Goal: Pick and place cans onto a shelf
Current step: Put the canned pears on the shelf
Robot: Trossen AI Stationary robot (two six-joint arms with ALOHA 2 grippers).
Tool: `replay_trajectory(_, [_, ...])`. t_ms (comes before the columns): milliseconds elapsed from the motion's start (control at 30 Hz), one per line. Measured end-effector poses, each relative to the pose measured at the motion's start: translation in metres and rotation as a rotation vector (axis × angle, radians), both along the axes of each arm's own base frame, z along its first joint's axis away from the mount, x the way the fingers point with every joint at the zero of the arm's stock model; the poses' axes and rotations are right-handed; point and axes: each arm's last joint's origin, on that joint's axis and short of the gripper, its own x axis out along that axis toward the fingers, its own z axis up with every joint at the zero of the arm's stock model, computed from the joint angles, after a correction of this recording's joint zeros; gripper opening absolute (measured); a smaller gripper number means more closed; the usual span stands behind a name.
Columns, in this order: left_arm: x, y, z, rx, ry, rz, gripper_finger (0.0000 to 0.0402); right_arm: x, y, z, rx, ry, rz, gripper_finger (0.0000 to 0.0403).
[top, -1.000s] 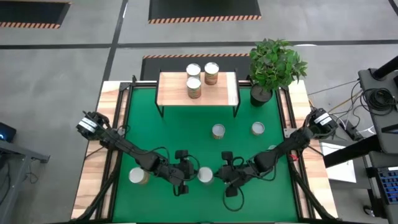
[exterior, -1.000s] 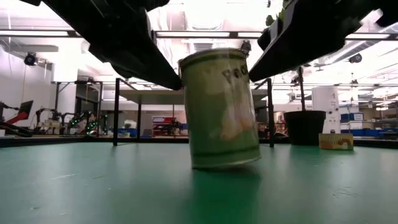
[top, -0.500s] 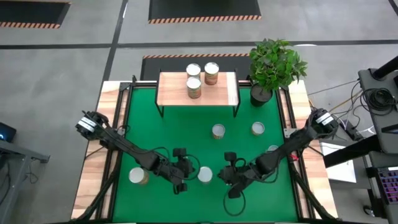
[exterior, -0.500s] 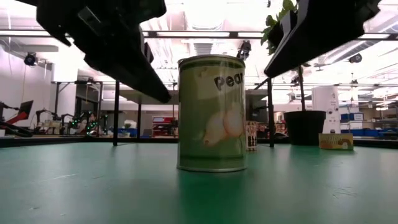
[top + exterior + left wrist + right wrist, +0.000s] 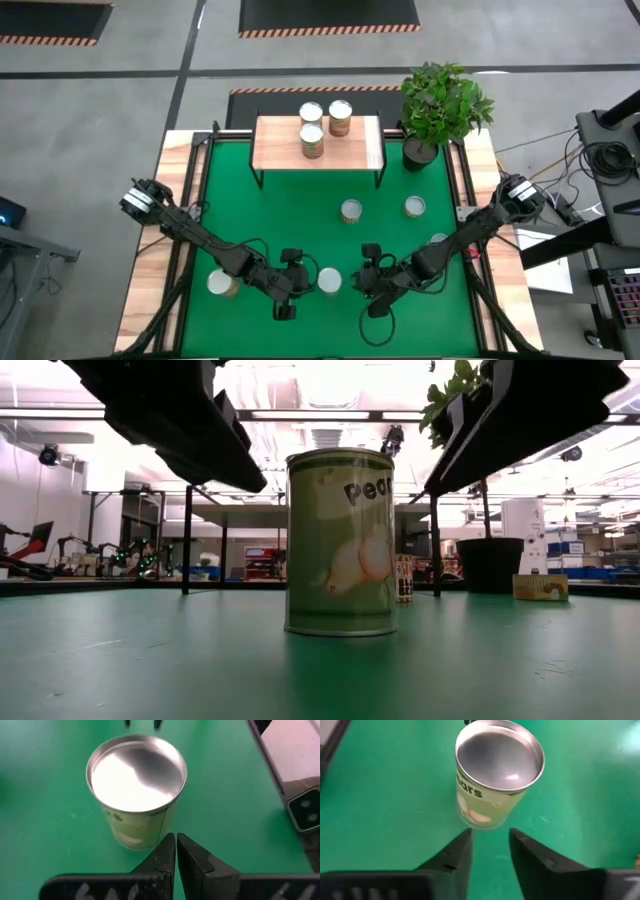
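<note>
A silver-topped tin with a pale green pear label (image 5: pixel 328 282) stands upright on the green table mat (image 5: pixel 300 220) near its front edge — a second ago it was tilted, half a second ago already level. The left gripper (image 5: pixel 283 302) sits just beside it, fingers pressed together and not touching it; it has drawn back slightly toward the front edge. The right gripper (image 5: pixel 375 297) waits on the tin's other side, fingers spread a little. Three tins (image 5: pixel 322 124) stay on the light wood shelf with black legs (image 5: pixel 360 145) — unchanged.
</note>
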Motion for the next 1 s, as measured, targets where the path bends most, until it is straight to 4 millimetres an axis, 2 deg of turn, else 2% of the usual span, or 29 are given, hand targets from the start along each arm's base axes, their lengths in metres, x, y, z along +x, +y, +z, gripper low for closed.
replay_trajectory(300, [0.004,0.005,0.002,0.026,-0.038,0.060,0.0000,-0.002,-0.016,-0.024,0.023,-0.113,-0.059,0.0273])
replay_trajectory(467, [0.005,0.007,0.002,0.050,-0.049,0.080,0.0000,0.000,-0.024,-0.030,0.068,-0.217,-0.064,0.0328])
replay_trajectory(600, [0.005,0.009,0.002,0.082,-0.059,0.103,0.0000,0.000,-0.026,-0.035,0.098,-0.244,-0.057,0.0343])
replay_trajectory(833, [0.006,0.011,0.002,0.094,-0.063,0.113,0.0000,0.012,-0.020,-0.055,0.084,-0.294,-0.028,0.0337])
replay_trajectory(1000, [0.006,0.013,0.001,0.099,-0.059,0.115,0.0000,0.021,-0.022,-0.054,0.099,-0.350,-0.037,0.0330])
